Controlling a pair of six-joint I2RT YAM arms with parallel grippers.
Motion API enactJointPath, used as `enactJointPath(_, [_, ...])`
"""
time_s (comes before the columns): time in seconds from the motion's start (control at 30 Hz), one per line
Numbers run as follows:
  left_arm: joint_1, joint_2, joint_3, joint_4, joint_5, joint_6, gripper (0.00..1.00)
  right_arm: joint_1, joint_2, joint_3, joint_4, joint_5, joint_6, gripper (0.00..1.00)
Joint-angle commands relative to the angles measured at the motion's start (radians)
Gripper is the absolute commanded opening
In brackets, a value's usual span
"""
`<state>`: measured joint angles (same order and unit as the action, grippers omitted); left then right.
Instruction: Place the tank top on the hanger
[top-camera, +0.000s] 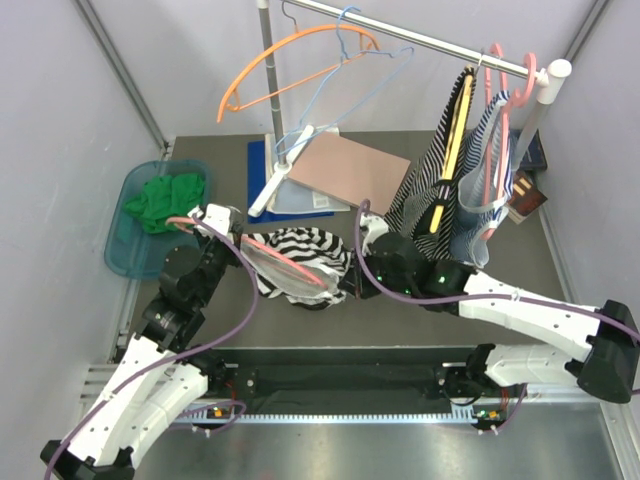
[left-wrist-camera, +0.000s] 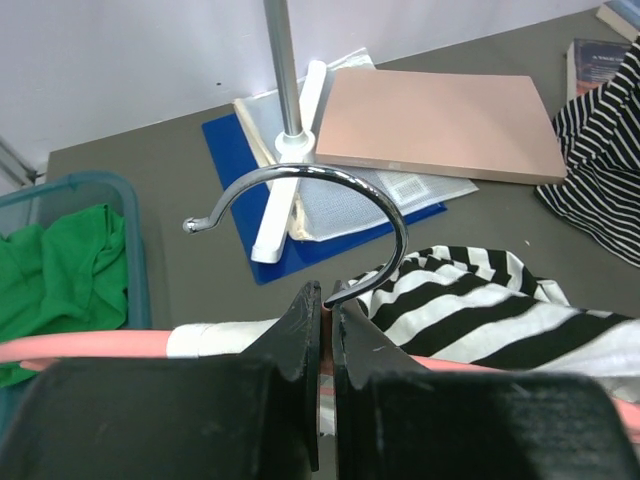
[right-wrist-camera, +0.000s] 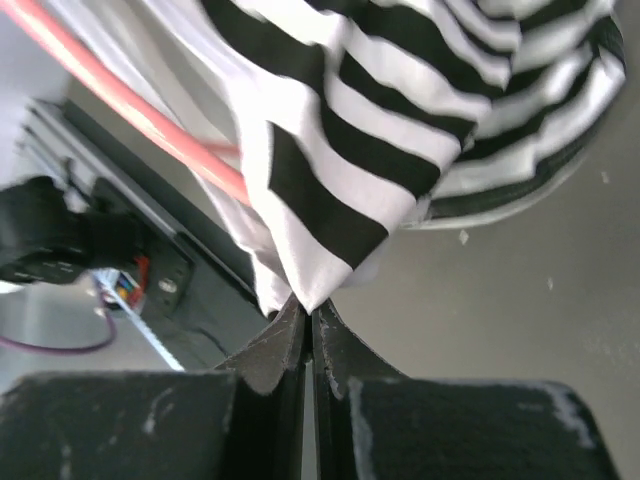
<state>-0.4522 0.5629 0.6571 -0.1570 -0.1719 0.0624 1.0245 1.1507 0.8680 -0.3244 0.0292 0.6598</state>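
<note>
The tank top (top-camera: 300, 252), with wide black-and-white stripes, is held up above the table between my grippers and is draped partly over the salmon-pink hanger (top-camera: 290, 266). My left gripper (top-camera: 235, 238) is shut on the hanger's neck (left-wrist-camera: 327, 312), just under its silvery hook (left-wrist-camera: 330, 185). The pink bar (left-wrist-camera: 80, 347) runs to both sides, and the tank top (left-wrist-camera: 480, 310) covers its right arm. My right gripper (top-camera: 352, 280) is shut on a white corner of the tank top (right-wrist-camera: 380, 120) at its lower edge. The pink hanger bar (right-wrist-camera: 130, 110) passes under the cloth.
A teal basket (top-camera: 120, 250) with a green cloth (top-camera: 165, 200) stands at the left. The rack (top-camera: 268, 100) behind carries an orange hanger (top-camera: 290, 50), a light-blue hanger (top-camera: 350, 60) and dark narrow-striped garments (top-camera: 450, 170). A brown board (top-camera: 350, 170) lies by the rack's base.
</note>
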Motion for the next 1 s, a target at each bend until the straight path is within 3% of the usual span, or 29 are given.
enactJointPath(0.0, [0.000,0.011,0.012,0.089,0.066,-0.019,0.00,0.032,0.024,0.181,0.038,0.029,-0.054,0.00])
enactJointPath(0.23, [0.000,0.008,0.007,0.085,0.084,-0.026,0.00,0.069,0.191,0.406,0.041,-0.014,-0.115,0.00])
enactJointPath(0.63, [0.000,-0.037,-0.010,0.083,0.107,-0.038,0.00,0.134,0.386,0.589,0.050,-0.026,-0.124,0.02])
enactJointPath(0.67, [0.001,-0.035,-0.011,0.083,0.118,-0.048,0.00,0.134,0.392,0.598,0.042,-0.025,-0.129,0.10])
enactJointPath(0.7, [0.000,-0.026,-0.008,0.085,0.142,-0.053,0.00,0.134,0.392,0.605,0.024,-0.012,-0.141,0.38])
enactJointPath(0.8, [0.000,-0.002,-0.002,0.080,0.219,-0.058,0.00,0.134,0.360,0.597,-0.011,0.041,-0.169,0.80])
enactJointPath(0.97, [0.000,0.012,0.009,0.076,0.271,-0.061,0.00,0.134,0.221,0.493,-0.033,0.109,-0.219,0.92])
